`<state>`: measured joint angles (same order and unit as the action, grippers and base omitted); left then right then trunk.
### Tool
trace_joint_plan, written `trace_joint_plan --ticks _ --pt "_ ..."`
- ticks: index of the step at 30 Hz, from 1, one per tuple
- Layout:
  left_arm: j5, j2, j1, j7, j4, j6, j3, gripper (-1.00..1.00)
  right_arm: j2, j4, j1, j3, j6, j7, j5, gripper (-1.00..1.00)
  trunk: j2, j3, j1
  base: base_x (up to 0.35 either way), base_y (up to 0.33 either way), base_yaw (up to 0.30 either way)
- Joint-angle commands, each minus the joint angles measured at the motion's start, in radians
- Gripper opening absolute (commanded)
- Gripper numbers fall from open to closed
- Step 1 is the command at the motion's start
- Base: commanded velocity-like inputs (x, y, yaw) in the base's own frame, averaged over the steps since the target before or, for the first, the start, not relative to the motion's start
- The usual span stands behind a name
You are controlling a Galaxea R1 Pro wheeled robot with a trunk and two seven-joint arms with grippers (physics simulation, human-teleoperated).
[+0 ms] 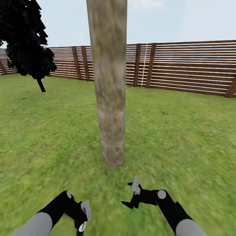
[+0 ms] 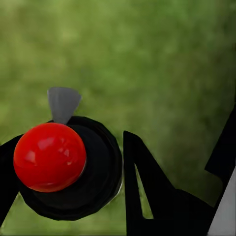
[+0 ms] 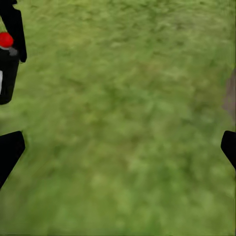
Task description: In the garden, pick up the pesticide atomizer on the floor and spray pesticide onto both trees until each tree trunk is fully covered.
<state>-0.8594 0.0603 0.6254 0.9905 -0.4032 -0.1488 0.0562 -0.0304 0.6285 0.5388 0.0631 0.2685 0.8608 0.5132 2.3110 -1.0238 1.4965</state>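
Atomizer in hand, first trunk ahead, no spray yet.
Pesticide atomizer (image 2: 69, 169), red-capped, clamped in left claw (image 1: 84, 216); right claw (image 1: 132, 195) wide open, empty. Tree trunk (image 1: 109, 85) close in front, bare of specks; second tree (image 1: 26, 42) well apart, by fence (image 1: 190, 67).

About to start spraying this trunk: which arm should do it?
Left. The left gripper holds the pesticide atomizer, its red cap showing between the fingers. The right gripper is open, holding nothing. The tree trunk stands just ahead.
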Motion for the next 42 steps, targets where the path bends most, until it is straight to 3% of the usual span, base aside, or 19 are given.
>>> trace_joint_plan --ticks 1,3,8,9,17,25,29,32,38,42 --pt "-0.002 0.000 0.007 0.000 0.000 -0.001 0.001 -1.00 0.000 0.001 0.006 0.000 -0.007 0.020 0.000 1.00 0.000 0.000 0.000 0.000 0.000 0.000" --pt "-0.002 -0.002 0.024 0.000 0.000 -0.004 0.000 -1.00 0.000 0.003 0.025 0.000 -0.035 0.060 0.001 1.00 0.000 0.000 0.000 0.000 0.000 0.000" --pt "0.000 -0.020 0.079 0.000 0.000 -0.006 -0.001 -1.00 0.000 0.004 0.057 0.000 -0.050 0.075 0.001 1.00 0.000 0.000 0.000 0.000 0.000 0.000" --pt "0.000 -0.023 0.085 0.000 0.000 -0.005 -0.001 -1.00 0.000 0.004 0.060 0.000 -0.050 0.075 0.001 -1.00 0.000 0.000 0.000 0.000 0.000 0.000" --pt "0.001 -0.026 0.091 0.002 0.000 0.011 -0.001 -1.00 0.000 0.004 0.072 0.001 -0.052 0.076 0.001 -1.00 0.000 0.000 0.000 0.000 0.000 0.000" --pt "0.001 -0.039 0.091 -0.001 -0.002 0.105 -0.002 -1.00 0.000 0.051 0.079 0.001 -0.113 0.116 0.001 -1.00 0.000 0.000 0.000 0.000 0.000 0.000" --pt "0.000 -0.066 0.090 -0.007 -0.001 0.147 -0.001 -1.00 0.000 0.062 0.081 0.001 -0.126 0.119 0.001 -1.00 0.000 0.000 0.000 0.000 0.000 0.000" --pt "-0.004 -0.100 0.093 -0.008 -0.002 0.143 0.000 -1.00 -0.010 0.063 0.081 0.001 -0.147 0.119 0.001 -1.00 0.000 0.000 0.000 0.000 0.000 0.000" --pt "-0.006 -0.134 0.107 -0.006 -0.041 0.129 0.001 -1.00 -0.028 0.063 0.083 0.002 -0.157 0.119 0.001 -1.00 0.000 0.000 0.000 0.000 0.000 0.000" --pt "-0.045 -0.155 0.108 -0.004 -0.078 0.057 0.001 -1.00 -0.040 0.063 0.084 0.003 -0.158 0.119 0.001 -1.00 0.000 0.000 0.000 0.000 0.000 0.000"
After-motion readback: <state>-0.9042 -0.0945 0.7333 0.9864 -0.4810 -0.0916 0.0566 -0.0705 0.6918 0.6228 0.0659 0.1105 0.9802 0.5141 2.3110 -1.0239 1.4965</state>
